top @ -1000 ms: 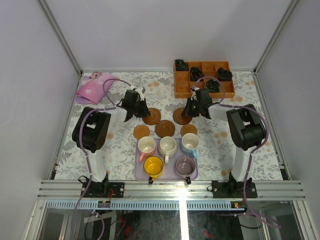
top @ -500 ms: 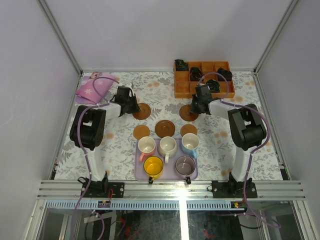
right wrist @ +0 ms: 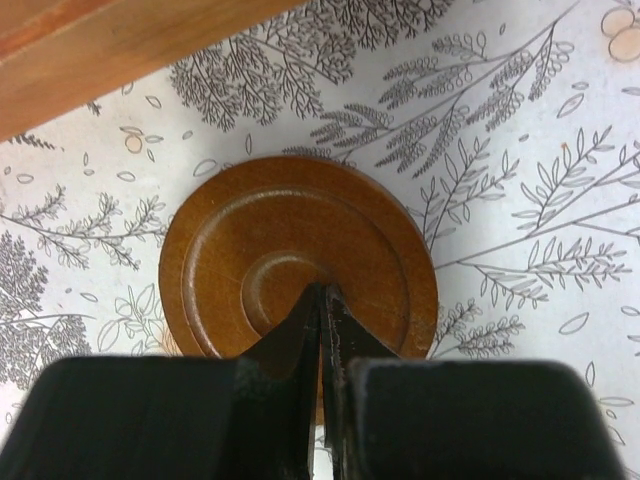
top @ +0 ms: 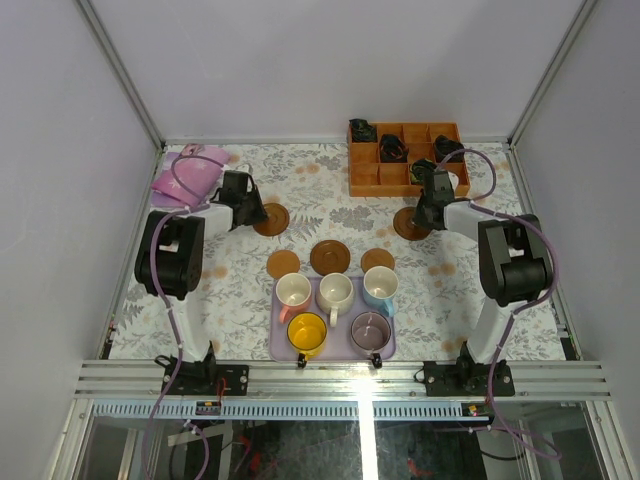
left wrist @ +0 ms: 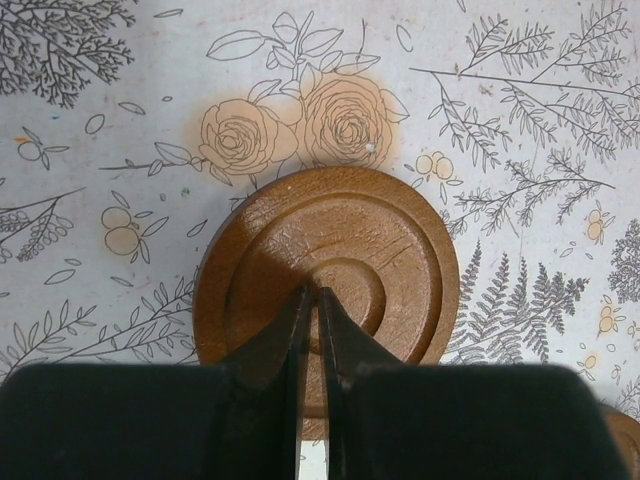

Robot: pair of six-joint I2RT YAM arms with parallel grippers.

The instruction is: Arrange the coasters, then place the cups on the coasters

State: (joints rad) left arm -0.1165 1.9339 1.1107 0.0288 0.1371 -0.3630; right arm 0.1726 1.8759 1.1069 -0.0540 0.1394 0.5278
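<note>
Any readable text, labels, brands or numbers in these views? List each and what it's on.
None readable.
The coasters show bare wood, the cups plain glaze, the tablecloth only flower and leaf print.
A small coloured tag below the front rail is too small to read.

A white tablecloth (top: 320,188) printed with grey foliage and pale orange roses covers the table. Plain pale grey panels enclose it: a back wall (top: 330,60), a left wall (top: 50,160) and a right wall (top: 600,150), joined by slanting aluminium posts (top: 118,68). An aluminium rail (top: 300,380) runs along the near edge. The light is soft and even.
</note>
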